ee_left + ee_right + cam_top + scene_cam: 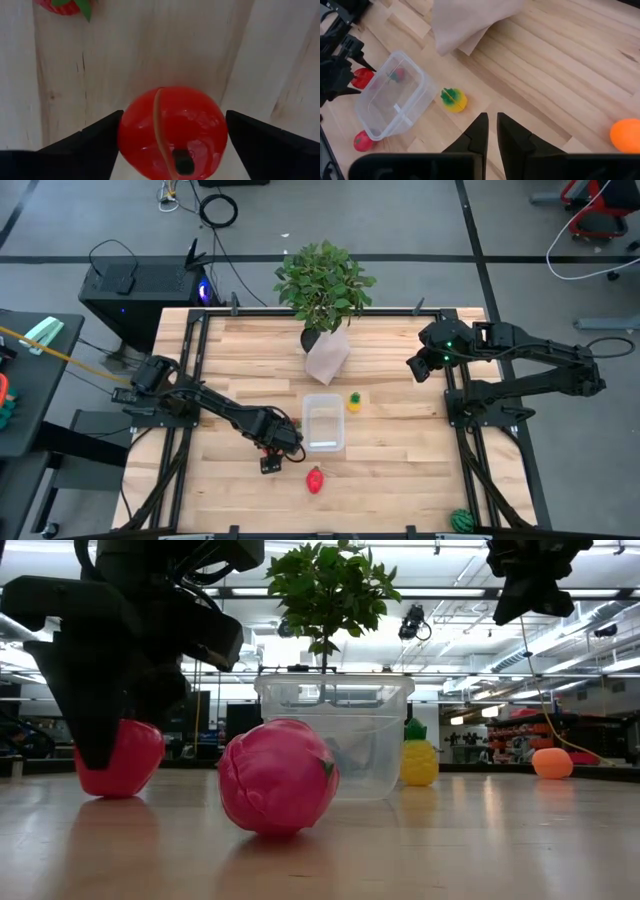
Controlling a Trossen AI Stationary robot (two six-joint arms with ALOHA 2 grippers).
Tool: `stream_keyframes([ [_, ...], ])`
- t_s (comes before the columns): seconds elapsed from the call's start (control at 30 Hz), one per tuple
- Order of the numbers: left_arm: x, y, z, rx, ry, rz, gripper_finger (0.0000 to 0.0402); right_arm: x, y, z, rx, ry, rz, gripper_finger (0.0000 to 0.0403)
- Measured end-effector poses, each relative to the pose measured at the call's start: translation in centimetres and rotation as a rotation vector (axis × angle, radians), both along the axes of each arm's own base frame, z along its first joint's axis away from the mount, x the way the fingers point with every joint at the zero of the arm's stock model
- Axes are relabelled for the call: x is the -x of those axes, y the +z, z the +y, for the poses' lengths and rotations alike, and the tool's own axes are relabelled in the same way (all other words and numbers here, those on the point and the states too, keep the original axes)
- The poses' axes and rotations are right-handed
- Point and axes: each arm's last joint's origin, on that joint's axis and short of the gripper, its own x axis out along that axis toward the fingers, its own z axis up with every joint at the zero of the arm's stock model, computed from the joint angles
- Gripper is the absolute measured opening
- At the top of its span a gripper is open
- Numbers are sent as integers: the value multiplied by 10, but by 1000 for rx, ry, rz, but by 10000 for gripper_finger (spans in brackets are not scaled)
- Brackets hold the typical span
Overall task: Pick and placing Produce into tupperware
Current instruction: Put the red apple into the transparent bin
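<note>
My left gripper (287, 446) is down at the table by the clear tub's (323, 423) near-left corner, open, with a finger on either side of a glossy red fruit (172, 132) that sits on the wood (120, 762). A pinkish-red fruit (315, 479) with a green leaf lies just nearer, by itself. A yellow pineapple (354, 401) stands to the right of the tub. An orange fruit (625, 135) lies on the table's right part, and a striped green one (460, 520) at the near right edge. My right gripper (491, 131) is shut and hangs high over the far right. My left gripper comes at the red fruit from above, its fingers (102, 137) standing right at the fruit's two opposite sides (131, 135). Whether they touch it, I cannot tell. The fruit's underside is on the table.
A leafy potted plant (322, 280) in a dark pot (326, 355) stands at the far middle of the table, behind the tub. Black rails (190, 380) run along the table's left and right sides. Bare wood lies between the tub and the right rail.
</note>
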Motion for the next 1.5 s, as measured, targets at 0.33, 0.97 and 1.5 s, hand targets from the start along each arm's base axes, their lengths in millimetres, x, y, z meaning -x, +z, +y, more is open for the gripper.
stream_keyframes([
  [0.33,0,1,0,1,-10,-3,291,0,0,0,0,-1,0,46],
  [0.97,-10,34,-4,-2,-30,-4,297,0,0,0,2,2,1,46],
  [1.5,-48,134,12,-85,-113,-257,298,0,0,0,11,14,4,46],
])
